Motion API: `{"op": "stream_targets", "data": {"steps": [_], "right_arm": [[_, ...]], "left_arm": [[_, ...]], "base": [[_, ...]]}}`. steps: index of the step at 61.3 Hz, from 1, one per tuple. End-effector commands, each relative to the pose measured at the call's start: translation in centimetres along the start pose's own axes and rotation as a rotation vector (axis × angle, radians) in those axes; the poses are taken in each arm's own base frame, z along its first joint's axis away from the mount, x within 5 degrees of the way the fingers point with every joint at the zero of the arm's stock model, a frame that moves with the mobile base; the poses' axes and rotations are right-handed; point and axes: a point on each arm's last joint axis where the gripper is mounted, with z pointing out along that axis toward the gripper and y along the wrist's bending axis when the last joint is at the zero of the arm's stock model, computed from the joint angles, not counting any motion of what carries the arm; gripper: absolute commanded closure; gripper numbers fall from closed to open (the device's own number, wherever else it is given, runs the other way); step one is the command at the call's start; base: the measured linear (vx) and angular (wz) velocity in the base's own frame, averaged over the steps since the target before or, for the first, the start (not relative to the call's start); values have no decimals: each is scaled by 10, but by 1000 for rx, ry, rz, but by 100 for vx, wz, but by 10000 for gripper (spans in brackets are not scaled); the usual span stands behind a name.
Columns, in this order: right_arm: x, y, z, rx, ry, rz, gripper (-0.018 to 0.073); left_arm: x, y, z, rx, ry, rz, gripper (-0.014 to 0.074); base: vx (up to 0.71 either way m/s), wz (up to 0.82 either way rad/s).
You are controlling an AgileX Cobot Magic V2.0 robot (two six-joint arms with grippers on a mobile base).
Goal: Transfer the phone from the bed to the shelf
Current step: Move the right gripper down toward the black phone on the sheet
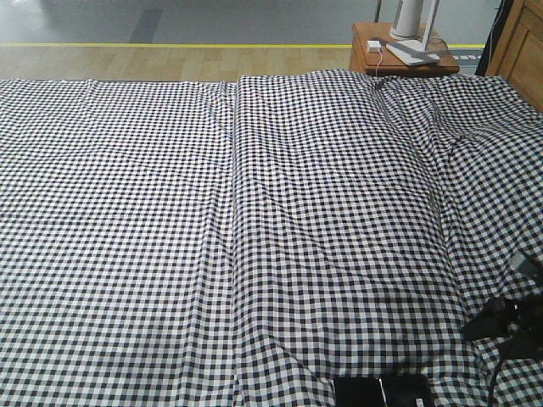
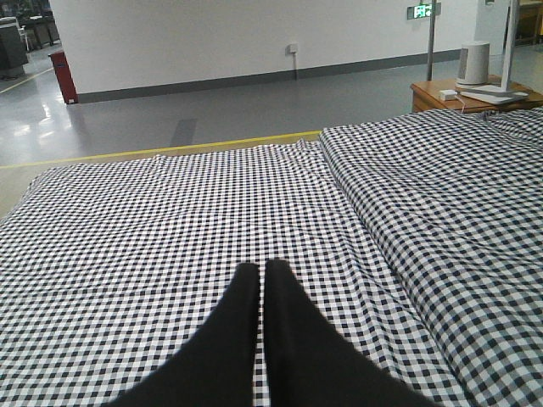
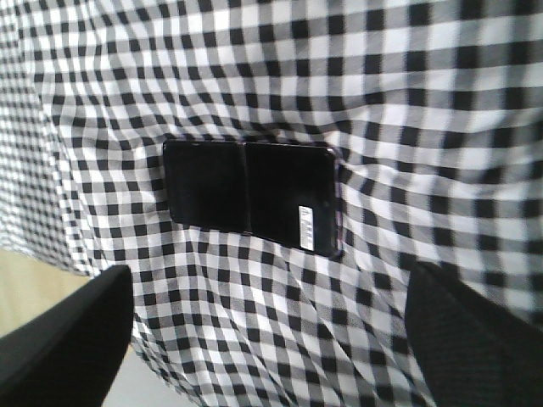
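On the checked bed [image 1: 170,212], close to its near edge, the phone [image 3: 250,195] lies flat and untouched.
From the right wrist view, the right gripper [image 3: 267,280] hovers over it with both fingers [image 3: 76,339] spread wide and clear of the phone. A small white sticker [image 3: 307,222] shows on the phone's glossy black face. The left gripper [image 2: 261,270] hangs above the cloth, its fingertips pressed together on nothing. A brown bedside table [image 1: 399,59] stands beyond the bed's far edge.
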Motion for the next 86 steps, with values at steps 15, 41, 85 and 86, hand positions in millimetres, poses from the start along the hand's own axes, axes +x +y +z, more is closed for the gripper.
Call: {"op": "stream_targets", "data": {"steps": [15,41,85,86], "right_arm": [[1,-13,35,-165,-26,-13,-35],[7,-30,76,-315,11,31,-34],[8,-53,113,-380,30,40,-34],[7,-54,113,-381,28,42,-34]], "left_arm": [[-15,1,-3,-3,-102,-8,596],[-15,1,-3,-3,-102,-8,596],[-15,1,-3,-3,-102,-8,596],[-15,1,-3,-3,-102,-8,596]], "base": [[0,0],[0,0],[0,0],[0,0]]}}
